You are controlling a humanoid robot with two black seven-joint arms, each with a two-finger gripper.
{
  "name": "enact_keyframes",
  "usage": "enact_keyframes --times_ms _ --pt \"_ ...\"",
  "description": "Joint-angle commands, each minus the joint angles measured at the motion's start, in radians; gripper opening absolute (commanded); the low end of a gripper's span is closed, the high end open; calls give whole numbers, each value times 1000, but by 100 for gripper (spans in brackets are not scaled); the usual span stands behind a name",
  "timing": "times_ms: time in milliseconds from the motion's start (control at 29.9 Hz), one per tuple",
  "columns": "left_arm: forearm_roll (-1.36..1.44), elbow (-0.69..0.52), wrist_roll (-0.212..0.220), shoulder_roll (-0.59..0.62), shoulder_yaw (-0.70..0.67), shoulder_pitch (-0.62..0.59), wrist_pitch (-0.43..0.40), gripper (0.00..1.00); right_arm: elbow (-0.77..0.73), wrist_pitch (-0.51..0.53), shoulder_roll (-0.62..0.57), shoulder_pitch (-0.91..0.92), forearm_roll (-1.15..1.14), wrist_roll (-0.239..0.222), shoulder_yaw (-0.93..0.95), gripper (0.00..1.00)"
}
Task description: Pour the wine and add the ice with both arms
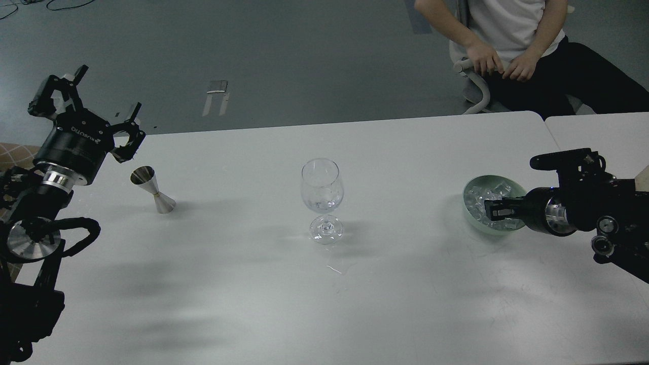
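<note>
ice (485, 193): small clear cubes heaped in a green bowl (471, 219), right of centre of the frame
wine: a little clear liquid low in the glass (322, 191), which stands upright at mid frame; barely visible
right end effector (491, 211): tip over the bowl's lower right part, in among or just above the cubes; too dark and end-on to tell whether it is released or clenched on a cube
key relation: the ice lies directly at the right tip, and the glass is well apart to the left of it; the right arm is far nearer the ice
left end effector (94, 105): upper left, fingers spread wide, grasping nothing, raised above the jigger (152, 190)
jigger: upright on the surface (253, 284), left of the glass
judged step: taking ice, not yet carried to the glass
</note>
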Motion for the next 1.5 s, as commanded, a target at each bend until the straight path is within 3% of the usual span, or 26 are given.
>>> enact_keyframes --times_ms 0,602,769,903,1237,1471 --pt "0 1 0 0 0 -1 0 97 -2 -3 1 1 0 0 6 40" --pt "0 11 -1 -3 0 -1 -2 97 -31 -3 32 -1 0 0 13 39" --pt "0 12 -1 -1 0 -3 -2 97 -29 -3 30 -1 2 0 13 33" --pt "0 12 -1 -3 0 -4 -2 97 -29 3 30 1 3 0 13 16" --pt "0 12 -1 0 0 -6 -3 97 -2 4 18 4 11 0 15 15" --pt "0 9 -1 3 -2 -9 -2 97 118 4 -65 2 16 2 73 15"
